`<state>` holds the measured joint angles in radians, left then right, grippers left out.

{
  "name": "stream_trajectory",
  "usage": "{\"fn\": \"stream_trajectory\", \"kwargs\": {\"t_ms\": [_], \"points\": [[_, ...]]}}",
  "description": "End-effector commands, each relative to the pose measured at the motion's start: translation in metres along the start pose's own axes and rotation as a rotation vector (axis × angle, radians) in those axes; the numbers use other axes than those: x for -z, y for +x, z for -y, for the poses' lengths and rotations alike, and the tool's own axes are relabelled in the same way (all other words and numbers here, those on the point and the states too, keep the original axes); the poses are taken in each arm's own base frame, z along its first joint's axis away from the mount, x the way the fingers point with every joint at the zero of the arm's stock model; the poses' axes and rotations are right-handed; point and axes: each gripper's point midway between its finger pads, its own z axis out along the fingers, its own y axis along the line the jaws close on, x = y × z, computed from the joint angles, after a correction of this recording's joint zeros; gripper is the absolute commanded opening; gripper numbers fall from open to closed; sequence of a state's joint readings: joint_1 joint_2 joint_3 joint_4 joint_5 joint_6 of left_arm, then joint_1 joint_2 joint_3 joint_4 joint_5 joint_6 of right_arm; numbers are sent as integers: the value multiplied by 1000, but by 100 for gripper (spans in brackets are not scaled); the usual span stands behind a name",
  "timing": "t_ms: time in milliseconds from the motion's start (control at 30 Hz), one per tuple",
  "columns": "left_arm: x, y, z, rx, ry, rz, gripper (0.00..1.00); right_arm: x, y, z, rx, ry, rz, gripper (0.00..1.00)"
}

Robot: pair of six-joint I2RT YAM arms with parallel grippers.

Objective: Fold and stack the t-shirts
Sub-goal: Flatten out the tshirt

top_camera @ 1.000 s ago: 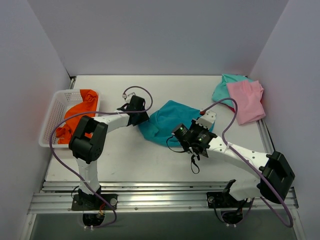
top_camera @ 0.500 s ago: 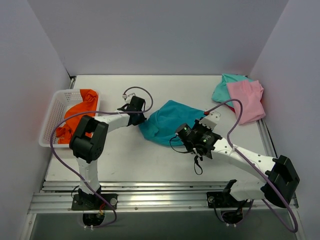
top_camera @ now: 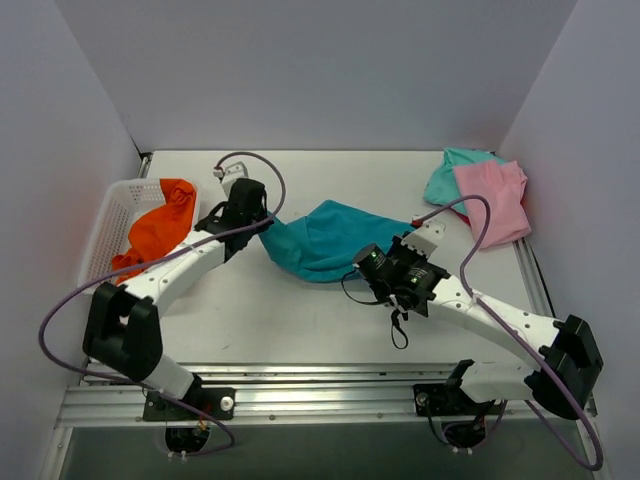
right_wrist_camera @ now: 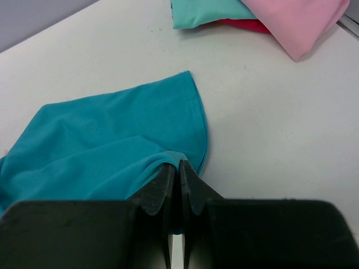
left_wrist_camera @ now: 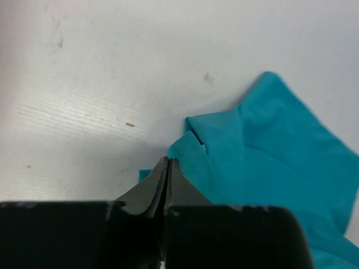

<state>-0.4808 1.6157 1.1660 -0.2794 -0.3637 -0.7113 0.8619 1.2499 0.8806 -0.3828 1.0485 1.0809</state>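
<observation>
Teal-blue t-shirt [top_camera: 325, 240] lay crumpled and unfolded mid-worktop [top_camera: 250, 310], nearest the arms and stretched between them. The left fingers [left_wrist_camera: 162, 175] were pressed together, pinching its left corner; the right fingers [right_wrist_camera: 166, 180] pinched its near right edge. It seemed only to be getting spread out, with no fold made yet. Farther left, one orange t-shirt [top_camera: 155, 232] sat bunched in the white basket [top_camera: 112, 200]. In the far right corner, one pink t-shirt [top_camera: 492, 200] lay folded on one mint-green t-shirt [top_camera: 446, 172], with a red sliver [right_wrist_camera: 241, 24] beneath. At least two looked stacked; two remained.
</observation>
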Motion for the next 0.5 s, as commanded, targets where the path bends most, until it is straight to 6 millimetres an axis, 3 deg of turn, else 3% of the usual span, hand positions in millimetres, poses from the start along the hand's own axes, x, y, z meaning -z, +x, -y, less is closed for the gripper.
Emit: {"fn": "stream_trajectory", "kwargs": {"t_ms": [0, 133, 167, 233, 333, 367, 433, 467], "points": [[47, -49, -3, 18, 20, 138, 2, 15, -43, 2, -62, -8, 72, 0], [88, -69, -7, 40, 58, 200, 2, 40, -71, -4, -90, -77, 108, 0], [108, -80, -8, 54, 86, 235, 2, 46, -77, -3, -76, -91, 118, 0], [130, -88, -13, 59, 102, 261, 2, 64, -106, 0, -137, -128, 162, 0], [183, -112, -13, 67, 186, 339, 2, 97, -138, 0, -171, -234, 190, 0], [210, -123, -14, 82, 234, 388, 2, 110, -145, -6, -188, -290, 183, 0], [246, -140, -11, 61, 311, 454, 2, 127, -166, -5, -182, -365, 177, 0], [277, -150, -9, 65, 389, 502, 2, 138, -177, -14, -220, -426, 170, 0]]}}
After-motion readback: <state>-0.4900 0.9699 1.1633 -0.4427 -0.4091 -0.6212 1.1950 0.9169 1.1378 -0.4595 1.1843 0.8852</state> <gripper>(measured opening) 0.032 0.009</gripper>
